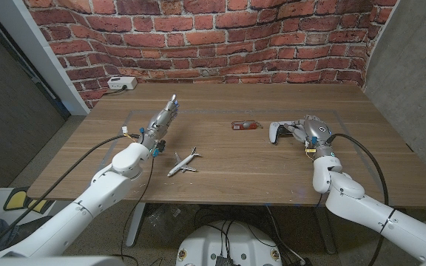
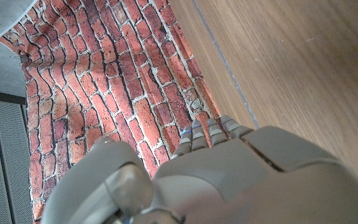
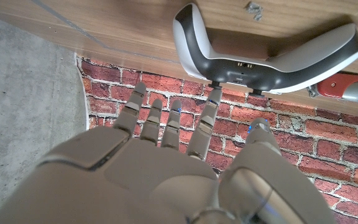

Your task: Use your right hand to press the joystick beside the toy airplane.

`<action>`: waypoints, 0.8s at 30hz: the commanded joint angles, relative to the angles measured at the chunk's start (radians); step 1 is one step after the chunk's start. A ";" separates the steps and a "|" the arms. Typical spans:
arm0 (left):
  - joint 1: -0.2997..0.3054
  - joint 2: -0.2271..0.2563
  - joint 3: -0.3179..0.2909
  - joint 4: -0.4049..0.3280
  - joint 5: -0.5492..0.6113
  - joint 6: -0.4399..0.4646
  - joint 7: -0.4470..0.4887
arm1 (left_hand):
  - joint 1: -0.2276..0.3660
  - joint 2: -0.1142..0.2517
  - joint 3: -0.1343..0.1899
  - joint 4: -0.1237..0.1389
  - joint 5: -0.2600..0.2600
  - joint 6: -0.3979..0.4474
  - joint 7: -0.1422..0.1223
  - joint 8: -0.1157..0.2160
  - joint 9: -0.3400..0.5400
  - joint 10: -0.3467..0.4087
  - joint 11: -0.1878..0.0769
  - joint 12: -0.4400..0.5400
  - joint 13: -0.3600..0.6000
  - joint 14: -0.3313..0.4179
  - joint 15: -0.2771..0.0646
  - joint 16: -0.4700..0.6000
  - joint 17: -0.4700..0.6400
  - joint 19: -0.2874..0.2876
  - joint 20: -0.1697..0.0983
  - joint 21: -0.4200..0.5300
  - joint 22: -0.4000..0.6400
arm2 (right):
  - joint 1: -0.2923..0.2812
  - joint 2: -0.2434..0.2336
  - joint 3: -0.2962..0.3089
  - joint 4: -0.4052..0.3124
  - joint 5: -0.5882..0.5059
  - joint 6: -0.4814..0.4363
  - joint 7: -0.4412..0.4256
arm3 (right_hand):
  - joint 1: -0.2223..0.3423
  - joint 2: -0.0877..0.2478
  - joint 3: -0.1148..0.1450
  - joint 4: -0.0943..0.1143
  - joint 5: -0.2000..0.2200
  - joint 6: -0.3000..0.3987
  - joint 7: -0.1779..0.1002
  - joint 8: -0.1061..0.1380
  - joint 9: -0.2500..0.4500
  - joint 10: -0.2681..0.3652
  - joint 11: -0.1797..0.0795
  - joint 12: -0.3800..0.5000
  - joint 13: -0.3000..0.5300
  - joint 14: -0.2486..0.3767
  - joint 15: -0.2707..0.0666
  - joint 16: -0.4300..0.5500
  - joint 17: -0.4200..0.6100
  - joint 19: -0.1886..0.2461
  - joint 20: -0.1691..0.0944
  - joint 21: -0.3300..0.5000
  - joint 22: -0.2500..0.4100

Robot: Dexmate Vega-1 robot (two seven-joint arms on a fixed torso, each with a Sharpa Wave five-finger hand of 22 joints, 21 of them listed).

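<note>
The wooden bench (image 1: 228, 159) carries everything here, with a red brick wall (image 1: 213, 37) behind it. The left hand (image 1: 161, 120) waits well apart from the work, fingers straight and loosely together, holding nothing; it seems parked there to keep clear of the right arm's job. The right hand (image 1: 310, 130) has its fingers spread and reaching toward the joystick (image 1: 279, 132), a white and black game controller lying on the bench just beside those fingers. In the right wrist view one fingertip (image 3: 214, 97) lines up close against the controller's (image 3: 260, 56) black middle section, which suits a press, not a grasp, though whether it truly touches cannot be told. The hand grips nothing. The toy airplane (image 1: 183, 162) lies nearer the left arm, well apart from the controller, so "beside" is loose here. Between the two, closer to the controller, lies a small red object (image 1: 245, 125). A white box (image 1: 121, 83) sits at the bench's far left corner. No brand or writing can be read on any of them
</note>
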 commanded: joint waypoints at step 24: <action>-0.002 0.004 0.004 -0.011 0.007 0.016 0.009 | -0.001 0.007 -0.010 0.001 -0.002 0.003 0.000 -0.003 0.002 0.001 -0.002 -0.001 0.005 -0.006 -0.004 -0.002 0.005 -0.004 0.009 0.005 0.001 | -0.004 -0.001 0.007 0.016 0.032 0.021 -0.007 | 0.008 -0.009 0.000 0.008 0.002 0.041 0.013 0.006 0.006 0.035 -0.005 0.005 0.003 0.021 -0.023 -0.003 0.006 0.025 0.001 0.004 0.002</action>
